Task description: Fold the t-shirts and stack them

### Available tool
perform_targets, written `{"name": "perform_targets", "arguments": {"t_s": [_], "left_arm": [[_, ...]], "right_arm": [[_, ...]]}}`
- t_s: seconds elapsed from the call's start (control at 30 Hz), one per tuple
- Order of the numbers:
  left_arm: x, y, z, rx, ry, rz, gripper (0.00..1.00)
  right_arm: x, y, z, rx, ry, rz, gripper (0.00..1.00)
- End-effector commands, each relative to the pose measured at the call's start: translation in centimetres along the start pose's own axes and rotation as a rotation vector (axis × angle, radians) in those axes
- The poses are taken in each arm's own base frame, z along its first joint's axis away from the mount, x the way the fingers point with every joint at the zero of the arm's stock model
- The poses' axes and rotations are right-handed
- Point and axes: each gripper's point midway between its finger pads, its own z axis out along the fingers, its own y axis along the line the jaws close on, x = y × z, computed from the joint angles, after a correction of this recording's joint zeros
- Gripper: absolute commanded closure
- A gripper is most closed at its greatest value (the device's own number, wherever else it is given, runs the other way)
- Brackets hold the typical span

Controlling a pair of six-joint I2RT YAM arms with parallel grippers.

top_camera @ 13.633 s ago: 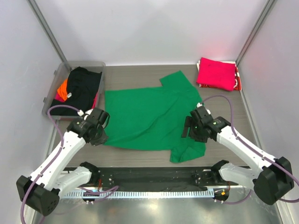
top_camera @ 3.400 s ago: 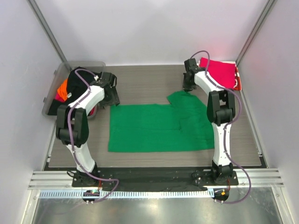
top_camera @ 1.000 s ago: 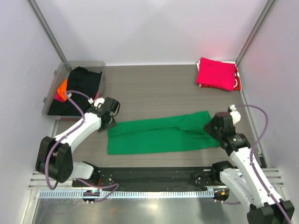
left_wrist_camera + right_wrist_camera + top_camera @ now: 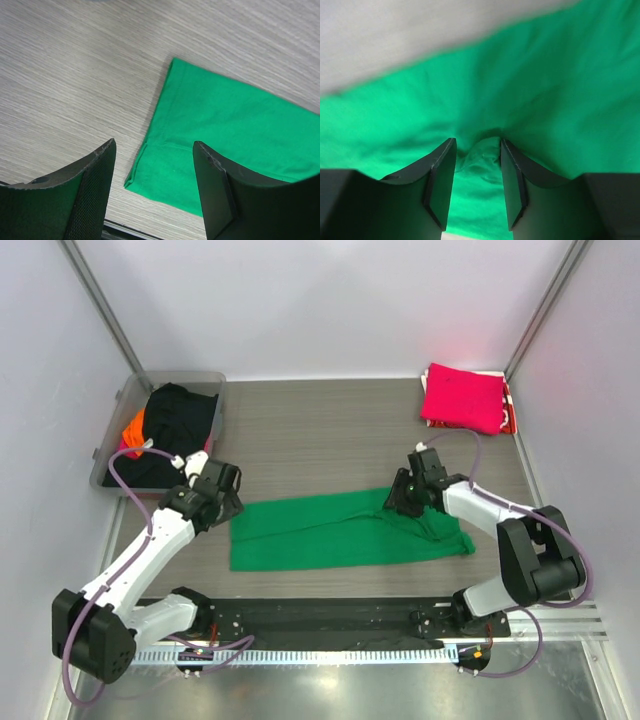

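Note:
A bright green t-shirt (image 4: 340,530) lies folded into a long strip across the middle of the table. My right gripper (image 4: 398,502) is pressed down on the shirt's inner fold, right of centre. In the right wrist view its jaws (image 4: 477,145) have closed in on a raised ridge of green cloth (image 4: 545,90) that fills the gap between them. My left gripper (image 4: 228,502) hovers open over the strip's far-left corner, and the green cloth (image 4: 235,130) shows between and beyond its spread fingers (image 4: 154,145). A magenta-pink t-shirt (image 4: 462,397) lies folded at the back right.
A clear plastic tub (image 4: 128,400) stands at the back left with black cloth (image 4: 180,420) and orange cloth (image 4: 132,428) in it. A red-and-white item (image 4: 508,412) pokes out from under the pink shirt. A black rail (image 4: 330,615) runs along the near edge.
My right gripper has moved from the strip's right end to its inner fold further left, and its jaws have narrowed onto the cloth. The left gripper has shifted and opened.

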Motion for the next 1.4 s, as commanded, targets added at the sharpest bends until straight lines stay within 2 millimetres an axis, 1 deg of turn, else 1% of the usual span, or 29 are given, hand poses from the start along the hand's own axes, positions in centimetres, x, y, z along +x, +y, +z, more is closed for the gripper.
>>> {"name": "perform_targets", "arguments": {"t_s": [0.0, 0.07, 0.17, 0.2, 0.27, 0.3, 0.37, 0.4, 0.43, 0.5, 0.57, 0.6, 0.63, 0.67, 0.7, 0.77, 0.8, 0.83, 0.9, 0.93, 0.97, 1.0, 1.03, 1.07, 1.1, 1.17, 1.2, 1.27, 1.37], "left_arm": [[0.2, 0.3, 0.3, -0.016, -0.002, 0.012, 0.36], [0.3, 0.3, 0.4, -0.017, 0.001, 0.015, 0.37], [0.4, 0.3, 0.4, -0.012, 0.001, 0.011, 0.37], [0.4, 0.4, 0.4, -0.011, 0.0, 0.01, 0.37], [0.4, 0.5, 0.3, -0.012, -0.008, 0.007, 0.36], [0.5, 0.6, 0.3, -0.014, -0.008, 0.008, 0.36], [0.5, 0.7, 0.4, -0.016, -0.012, 0.007, 0.36], [0.5, 0.7, 0.5, -0.016, -0.013, 0.004, 0.36], [0.6, 0.7, 0.6, -0.017, -0.011, 0.005, 0.36], [0.9, 0.6, 0.9, -0.018, 0.0, 0.007, 0.36], [0.9, 0.2, 1.0, -0.009, 0.007, 0.008, 0.37], [0.9, 0.0, 1.1, -0.006, 0.012, 0.009, 0.37], [0.7, -0.3, 1.1, 0.005, 0.011, 0.014, 0.37], [0.6, -0.8, 1.1, 0.023, 0.011, 0.021, 0.38], [0.6, -1.7, 1.0, 0.061, 0.024, 0.024, 0.38], [0.3, -3.4, 1.0, 0.118, 0.025, 0.065, 0.37], [0.0, -4.7, 0.7, 0.155, 0.029, 0.074, 0.37], [0.6, -5.6, 1.2, 0.166, 0.062, 0.109, 0.36], [0.9, -7.2, 1.7, 0.185, 0.103, 0.145, 0.36], [1.6, -7.9, 2.0, 0.2, 0.143, 0.162, 0.36], [3.0, -8.1, 3.5, 0.165, 0.205, 0.186, 0.37], [3.3, -8.7, 3.7, 0.168, 0.232, 0.181, 0.37], [4.4, -9.4, 4.1, 0.172, 0.273, 0.195, 0.38], [5.0, -9.6, 4.5, 0.164, 0.294, 0.201, 0.39], [6.1, -9.6, 5.5, 0.132, 0.328, 0.214, 0.39], [7.3, -9.8, 6.0, 0.12, 0.35, 0.233, 0.39], [8.2, -9.7, 6.6, 0.102, 0.37, 0.24, 0.39], [9.0, -9.6, 6.9, 0.1, 0.397, 0.252, 0.4], [9.8, -8.7, 6.9, 0.082, 0.42, 0.265, 0.4]], "right_arm": [[0.7, 0.8, -0.5, -0.055, -0.019, -0.026, 0.55], [1.4, 0.5, -0.8, -0.062, -0.016, -0.026, 0.59], [2.4, 1.3, -2.0, -0.112, 0.0, -0.021, 0.69], [3.4, 1.6, -2.5, -0.117, 0.027, -0.029, 0.7], [4.0, 2.4, -4.2, -0.136, 0.012, -0.018, 0.7], [5.1, 1.9, -4.7, -0.116, 0.035, -0.012, 0.7], [6.1, 2.9, -6.4, -0.154, 0.027, 0.023, 0.7], [7.5, 2.5, -6.6, -0.15, 0.058, 0.046, 0.7], [8.9, 3.3, -7.2, -0.192, 0.09, 0.04, 0.7], [10.3, 3.6, -8.2, -0.225, 0.112, 0.07, 0.7], [10.6, 3.2, -8.8, -0.206, 0.096, 0.056, 0.69], [10.1, 2.9, -9.5, -0.199, 0.067, 0.039, 0.66], [9.4, 2.5, -9.7, -0.173, 0.03, 0.026, 0.65], [8.2, 1.8, -9.7, -0.122, -0.028, 0.024, 0.63], [6.7, 1.7, -10.2, -0.093, -0.084, 0.004, 0.62], [5.2, 1.1, -9.5, -0.011, -0.104, -0.009, 0.62], [3.5, 1.2, -9.7, 0.007, -0.129, -0.019, 0.62], [3.1, 0.2, -8.5, 0.076, -0.101, -0.011, 0.62], [1.8, -0.8, -7.3, 0.115, -0.083, 0.025, 0.63], [0.6, -2.2, -6.7, 0.144, -0.084, 0.064, 0.62], [0.8, -3.3, -5.4, 0.186, -0.047, 0.078, 0.62], [0.3, -3.5, -4.8, 0.199, -0.045, 0.084, 0.62], [0.1, -3.8, -4.3, 0.216, -0.037, 0.085, 0.62], [0.7, -4.5, -2.9, 0.255, 0.013, 0.079, 0.61], [0.1, -4.1, -2.4, 0.251, 0.009, 0.079, 0.61], [0.5, -4.5, -0.7, 0.279, 0.061, 0.071, 0.6], [-0.4, -3.9, 0.0, 0.27, 0.05, 0.065, 0.6], [-1.3, -3.5, 0.9, 0.271, 0.055, 0.06, 0.6], [-3.7, -2.9, 3.4, 0.282, 0.063, 0.047, 0.59]]}}
